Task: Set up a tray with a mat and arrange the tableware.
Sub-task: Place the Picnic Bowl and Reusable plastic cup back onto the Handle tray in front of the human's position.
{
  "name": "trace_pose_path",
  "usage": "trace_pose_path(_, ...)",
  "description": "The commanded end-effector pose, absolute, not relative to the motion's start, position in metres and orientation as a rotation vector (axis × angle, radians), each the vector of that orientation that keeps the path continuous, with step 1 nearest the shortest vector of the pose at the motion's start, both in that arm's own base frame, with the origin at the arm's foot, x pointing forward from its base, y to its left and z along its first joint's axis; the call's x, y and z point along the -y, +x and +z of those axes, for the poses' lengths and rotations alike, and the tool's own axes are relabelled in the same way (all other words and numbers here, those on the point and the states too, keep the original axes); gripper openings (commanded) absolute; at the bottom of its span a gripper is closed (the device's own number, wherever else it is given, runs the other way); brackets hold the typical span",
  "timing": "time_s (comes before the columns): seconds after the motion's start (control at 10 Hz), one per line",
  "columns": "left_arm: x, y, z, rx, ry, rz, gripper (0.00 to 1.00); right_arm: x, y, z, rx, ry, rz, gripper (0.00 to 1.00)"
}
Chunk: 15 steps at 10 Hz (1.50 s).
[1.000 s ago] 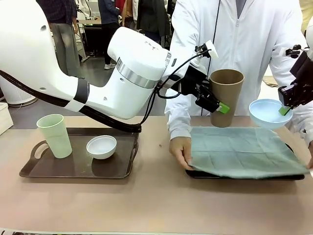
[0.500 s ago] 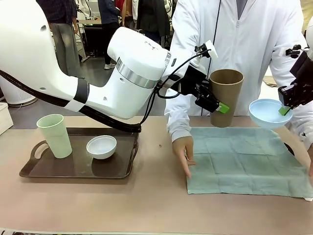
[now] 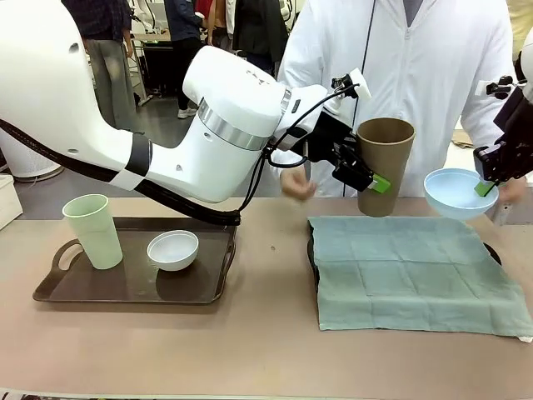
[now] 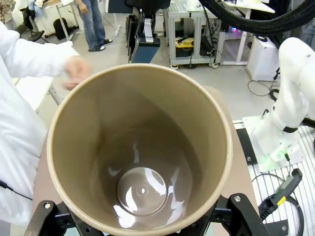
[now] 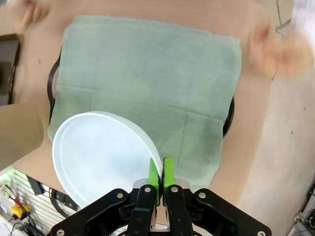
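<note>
While aloft, L claw [image 3: 372, 182] wide round brown cup [image 3: 386, 154], R claw [image 3: 485, 188] pinching blue bowl [image 3: 454, 192].

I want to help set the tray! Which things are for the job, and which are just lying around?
For the job:
brown cup, light blue bowl, green mat, dark tray under the mat, pale green cup and white bowl, both waiting on the brown tray.

Just lying about:
white box at the table's left edge, people standing far behind.
</note>
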State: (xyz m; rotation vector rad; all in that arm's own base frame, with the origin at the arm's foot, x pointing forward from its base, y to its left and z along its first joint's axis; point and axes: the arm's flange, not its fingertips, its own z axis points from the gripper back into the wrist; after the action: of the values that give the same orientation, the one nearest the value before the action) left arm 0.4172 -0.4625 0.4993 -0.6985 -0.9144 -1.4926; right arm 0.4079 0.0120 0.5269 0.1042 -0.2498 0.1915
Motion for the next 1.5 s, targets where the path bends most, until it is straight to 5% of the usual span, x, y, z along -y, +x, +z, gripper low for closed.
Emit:
trace_pose_path(0.0, 0.463, 0.417, 0.503, 0.920, -0.703, -1.504, 0.00, -0.013, 0.410, 0.527, 0.263, 0.114, 0.194, 0.02)
trace_pose_path(1.3, 0.463, 0.417, 0.503, 0.920, -0.703, -1.504, 0.00, -0.012, 0.408, 0.527, 0.250, 0.104, 0.192, 0.05)
trace_pose_path(1.4, 0.463, 0.417, 0.499, 0.914, -0.699, -1.493, 0.85, -0.004, 0.415, 0.504, 0.207, 0.124, 0.202, 0.05)
